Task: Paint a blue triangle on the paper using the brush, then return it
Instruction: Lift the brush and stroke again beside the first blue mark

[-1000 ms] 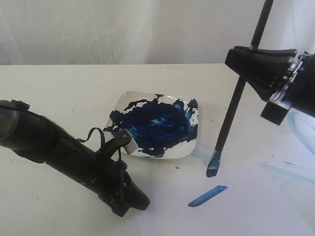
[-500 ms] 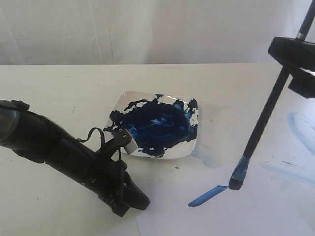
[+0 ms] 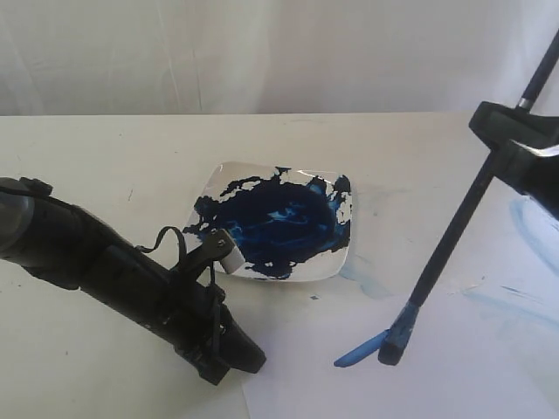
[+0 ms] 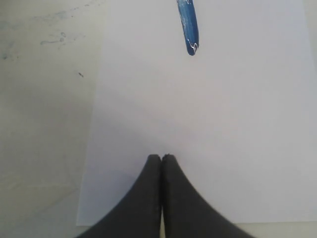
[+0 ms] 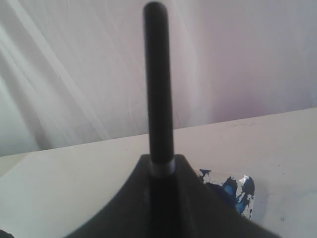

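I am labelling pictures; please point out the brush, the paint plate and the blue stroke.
brush (image 3: 454, 229), exterior view, middle of black handle.
paint plate (image 3: 229, 171), exterior view, bare white rim corner.
blue stroke (image 4: 188, 25), left wrist view, middle of the paint.

Bright, flat, diffuse light; shadows barely show. Low-res, soft all over. Exterior: pale glints on wet paint (image 3: 279, 229) in plate (image 3: 217, 177), centre; brush (image 3: 454, 236) at 3 o'clock slightly smeared. Right wrist: brush handle close, defocused; curtain (image 5: 74, 74) washed out.
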Tool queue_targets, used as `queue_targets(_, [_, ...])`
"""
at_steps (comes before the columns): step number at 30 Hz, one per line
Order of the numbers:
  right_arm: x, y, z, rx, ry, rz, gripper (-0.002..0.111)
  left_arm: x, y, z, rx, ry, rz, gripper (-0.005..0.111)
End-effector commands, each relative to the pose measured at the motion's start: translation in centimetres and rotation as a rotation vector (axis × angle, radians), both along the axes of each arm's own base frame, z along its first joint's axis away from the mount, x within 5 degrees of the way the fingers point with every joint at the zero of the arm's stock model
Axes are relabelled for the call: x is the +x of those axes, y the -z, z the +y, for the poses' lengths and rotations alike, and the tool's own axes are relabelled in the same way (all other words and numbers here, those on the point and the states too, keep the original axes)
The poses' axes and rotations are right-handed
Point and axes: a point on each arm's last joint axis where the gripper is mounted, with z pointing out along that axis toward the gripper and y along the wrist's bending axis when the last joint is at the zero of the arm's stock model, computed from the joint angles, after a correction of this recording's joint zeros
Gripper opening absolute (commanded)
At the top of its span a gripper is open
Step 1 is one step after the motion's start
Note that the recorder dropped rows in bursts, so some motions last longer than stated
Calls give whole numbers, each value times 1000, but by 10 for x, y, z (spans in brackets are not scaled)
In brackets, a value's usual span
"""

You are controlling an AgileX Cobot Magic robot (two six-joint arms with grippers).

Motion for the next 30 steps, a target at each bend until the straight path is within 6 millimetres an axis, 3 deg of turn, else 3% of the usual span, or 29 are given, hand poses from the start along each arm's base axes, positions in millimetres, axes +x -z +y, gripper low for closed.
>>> queue_targets(1, [8, 7, 15, -20, -48, -38, 0, -2, 0, -1, 6, 21, -2, 0])
queue_targets(8, [12, 13, 37, -49, -173, -137, 0, -2, 0, -1, 6, 21, -2, 0])
queue_targets(30, [31, 38, 52, -105, -221, -120, 0, -2, 0, -1, 6, 21, -2, 0])
